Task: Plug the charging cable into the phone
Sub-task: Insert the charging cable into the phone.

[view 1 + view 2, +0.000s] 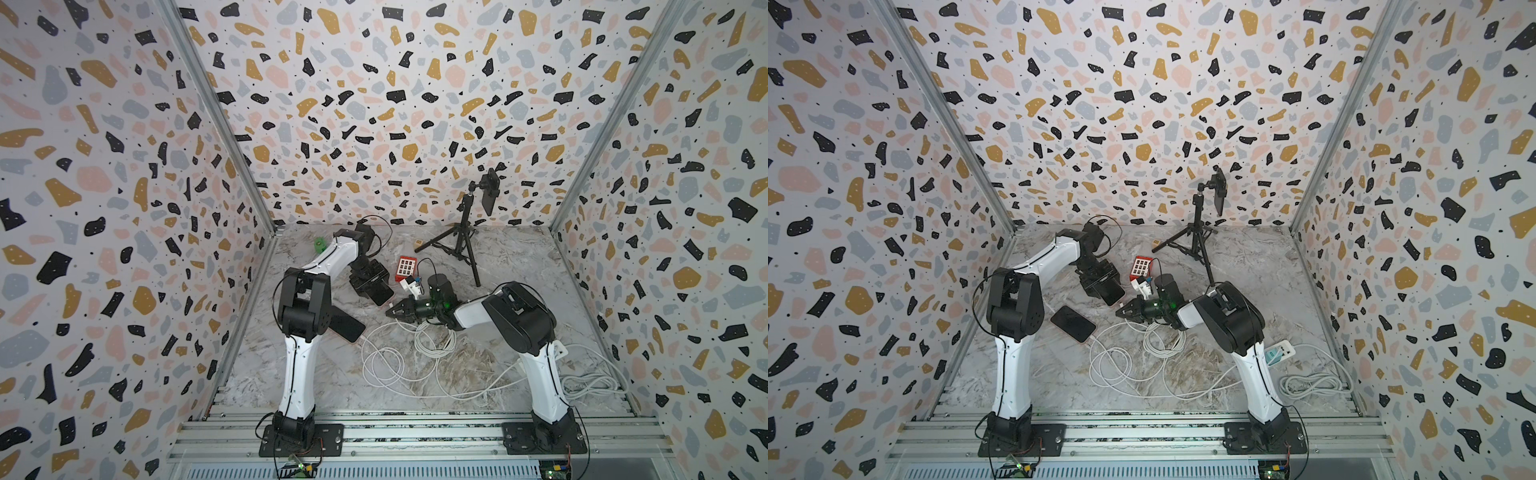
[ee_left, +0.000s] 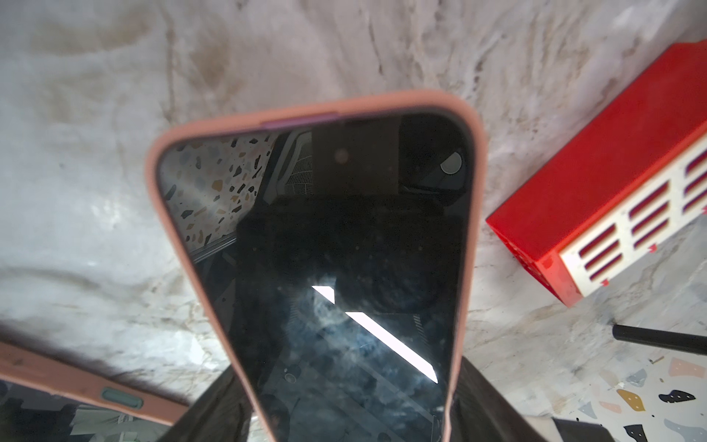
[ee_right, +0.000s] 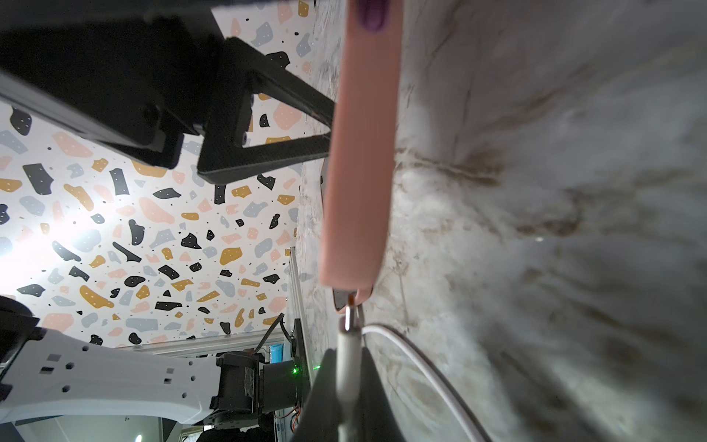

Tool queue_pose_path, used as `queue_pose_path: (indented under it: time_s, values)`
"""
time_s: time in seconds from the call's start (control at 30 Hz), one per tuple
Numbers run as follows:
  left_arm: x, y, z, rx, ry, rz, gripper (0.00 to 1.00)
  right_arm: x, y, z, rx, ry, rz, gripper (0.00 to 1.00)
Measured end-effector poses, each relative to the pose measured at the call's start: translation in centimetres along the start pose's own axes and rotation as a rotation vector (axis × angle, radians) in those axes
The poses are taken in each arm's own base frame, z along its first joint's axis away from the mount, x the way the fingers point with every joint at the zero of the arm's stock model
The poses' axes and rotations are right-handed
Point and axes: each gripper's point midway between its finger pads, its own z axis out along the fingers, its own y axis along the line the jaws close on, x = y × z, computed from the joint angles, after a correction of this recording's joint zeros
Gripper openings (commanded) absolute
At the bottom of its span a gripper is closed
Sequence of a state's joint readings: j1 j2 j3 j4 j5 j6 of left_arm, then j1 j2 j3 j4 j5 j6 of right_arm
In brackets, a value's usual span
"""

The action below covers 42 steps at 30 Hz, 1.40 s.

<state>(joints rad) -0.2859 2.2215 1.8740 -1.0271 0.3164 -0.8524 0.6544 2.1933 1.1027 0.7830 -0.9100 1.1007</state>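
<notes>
Left fingers [image 2: 493, 405] clasp the glossy pink-cased phone [image 2: 344, 248]; right fingers [image 3: 321, 398] pinch the smooth white plug [image 3: 348, 356]

Clearances and obstructions, marble table [image 1: 519, 257]
Your open ground: bare marble at the far right, past the tripod [image 1: 461, 239], and a strip along the near edge by the left arm [image 1: 1013, 307]. Blocked: loops of the charging cable [image 1: 434, 353] sprawl across the middle, between that arm and the right arm [image 1: 1229, 320]; a second phone [image 1: 1073, 324] lies flat just beside the left arm; the red box [image 1: 406, 266] and a small white piece [image 1: 409, 284] crowd the held phone [image 2: 344, 268]; tripod legs splay across the back; power strip [image 1: 1281, 351] and coiled cord [image 1: 1312, 382] fill your near right corner.
</notes>
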Motion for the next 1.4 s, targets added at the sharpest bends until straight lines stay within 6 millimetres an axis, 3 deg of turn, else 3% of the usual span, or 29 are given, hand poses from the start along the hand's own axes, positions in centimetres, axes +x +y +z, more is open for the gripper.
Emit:
queue_pose_path:
  time_s: [0.73,1.0,1.4]
  values:
    - [0.5,0.1,0.1,0.018,0.009,0.0,0.59,-0.1,0.3,0.3,-0.031,0.008,-0.004,0.0]
    - [0.7,0.0,-0.7,0.031,-0.008,0.021,0.58,0.0,0.6,0.5,-0.048,0.032,-0.016,0.0]
    - [1.9,0.9,-0.8,0.002,0.015,0.131,0.57,1.3,0.0,0.8,-0.024,0.121,-0.066,0.0]
